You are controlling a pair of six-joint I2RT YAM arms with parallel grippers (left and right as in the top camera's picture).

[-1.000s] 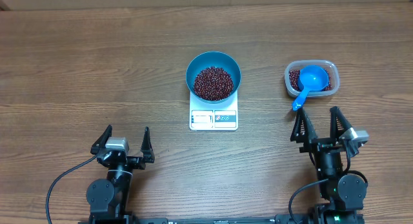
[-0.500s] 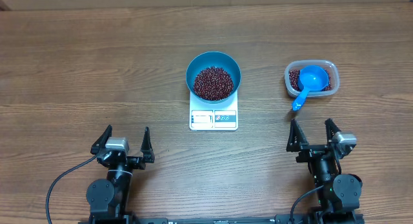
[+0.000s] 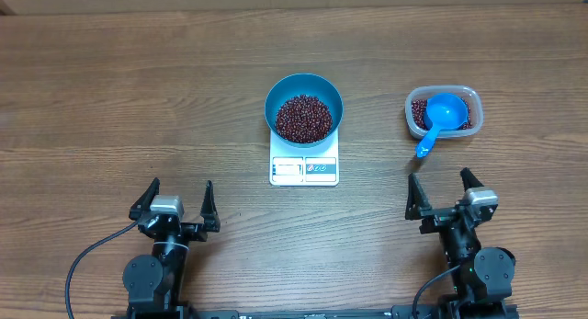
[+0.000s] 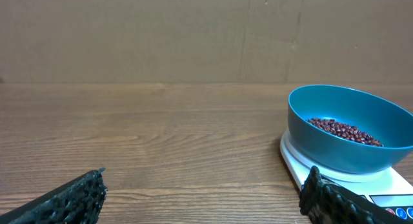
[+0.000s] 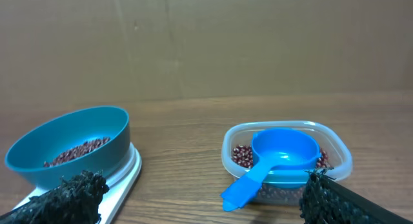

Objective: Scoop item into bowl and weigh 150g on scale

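At table centre, the teal bowl [image 3: 273, 100] is seen seated on the white scale [image 3: 304, 171], whose display panel is left showing at the near edge. Small dark red-brown beans [image 3: 304, 119] are heaped in the bowl's bottom; the display reading is too small to be made out. Off to the right, well apart from the scale, a clear plastic tub [image 3: 471, 98] is noted, with more beans lying in it. A bright-blue scoop [image 3: 445, 110] is laid in the tub, cup up, its handle hanging over the near rim toward the right arm. Left gripper [image 3: 181, 185] is found at the near-left of the wooden table [image 3: 110, 80], jaws spread wide, nothing held between them. Right gripper [image 3: 438, 176] is placed near the scoop handle's tip without touching it, jaws likewise spread wide and empty. From each wrist view, only the dark fingertips [image 4: 72, 199] are caught at the lower corners, with bare space between.
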